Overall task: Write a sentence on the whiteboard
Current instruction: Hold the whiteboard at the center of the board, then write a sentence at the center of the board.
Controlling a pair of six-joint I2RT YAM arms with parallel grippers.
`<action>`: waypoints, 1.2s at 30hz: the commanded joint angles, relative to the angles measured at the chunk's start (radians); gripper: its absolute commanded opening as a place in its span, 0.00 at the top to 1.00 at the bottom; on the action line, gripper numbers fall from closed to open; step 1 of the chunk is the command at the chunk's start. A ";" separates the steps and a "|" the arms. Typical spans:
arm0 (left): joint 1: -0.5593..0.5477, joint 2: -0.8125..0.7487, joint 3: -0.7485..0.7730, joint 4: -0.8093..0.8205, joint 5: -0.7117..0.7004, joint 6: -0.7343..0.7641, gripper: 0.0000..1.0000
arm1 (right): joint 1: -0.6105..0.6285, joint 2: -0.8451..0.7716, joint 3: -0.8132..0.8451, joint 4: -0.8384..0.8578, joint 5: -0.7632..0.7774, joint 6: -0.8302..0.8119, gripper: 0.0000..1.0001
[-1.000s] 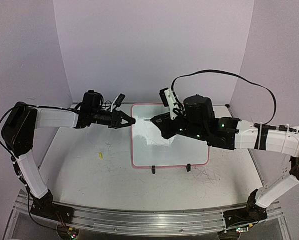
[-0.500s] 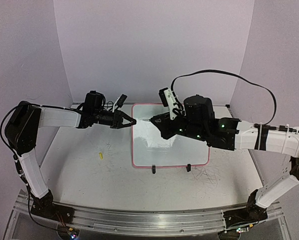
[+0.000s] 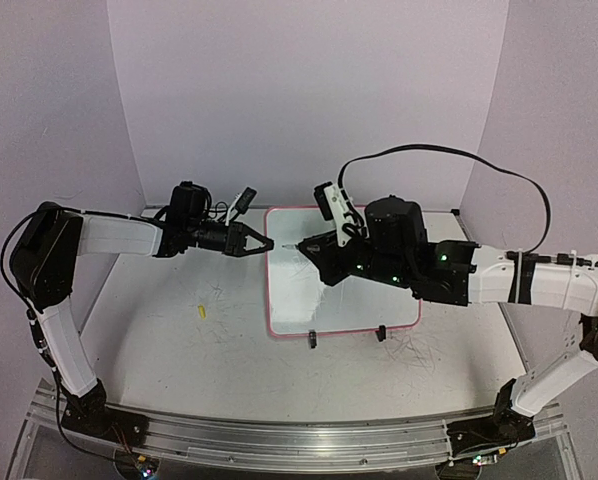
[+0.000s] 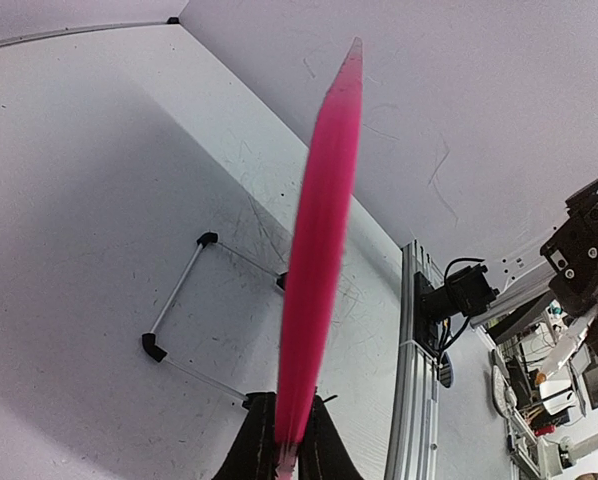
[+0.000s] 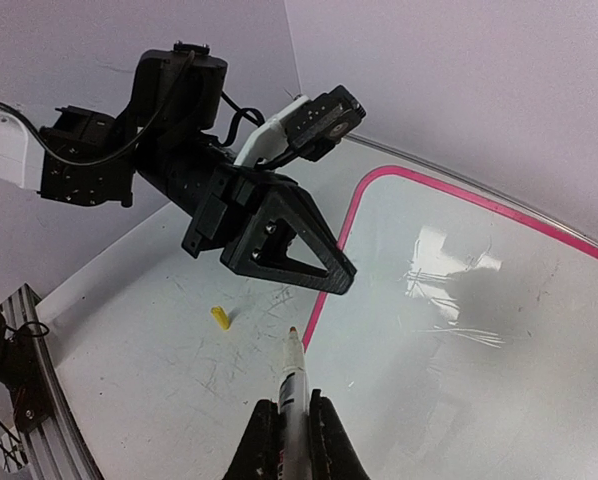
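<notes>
Pink-rimmed, the whiteboard point(image 3: 364, 300) lies mid-bench point(image 3: 179, 360), with open bench along its near and left edges. Faint strokes on it cannot be read. Farther back, the left claw point(image 3: 265, 243) is clenched on its left rim, and the right claw point(image 3: 317, 245) grips a marker point(image 5: 292, 380) over it.

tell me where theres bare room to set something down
Free: the table strip between whiteboard and arm bases, and left of the board around the yellow scrap. Crowded: the board's far left edge, where left gripper and right gripper sit close.
</notes>
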 commanded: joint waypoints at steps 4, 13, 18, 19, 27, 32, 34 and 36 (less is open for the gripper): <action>-0.004 -0.034 -0.019 0.026 -0.026 0.019 0.96 | 0.016 0.004 0.020 0.039 0.009 -0.004 1.00; -0.032 -0.040 -0.051 0.037 -0.068 0.072 1.00 | 0.035 0.029 0.034 0.039 0.016 0.014 1.00; -0.032 -0.057 -0.063 0.040 -0.096 0.090 1.00 | 0.048 0.054 0.048 0.039 0.010 0.019 1.00; -0.032 -0.060 -0.065 0.040 -0.098 0.092 1.00 | 0.052 0.062 0.053 0.039 0.008 0.019 1.00; -0.034 -0.071 -0.073 0.043 -0.112 0.098 1.00 | 0.078 0.071 0.023 0.093 0.108 0.050 1.00; -0.036 -0.071 -0.072 0.043 -0.112 0.096 1.00 | 0.079 0.064 -0.005 0.135 0.133 0.050 1.00; -0.037 -0.072 -0.073 0.043 -0.112 0.096 1.00 | 0.079 0.080 0.004 0.116 0.167 0.058 1.00; -0.039 -0.074 -0.074 0.044 -0.113 0.097 1.00 | 0.079 0.074 -0.006 0.112 0.238 0.069 1.00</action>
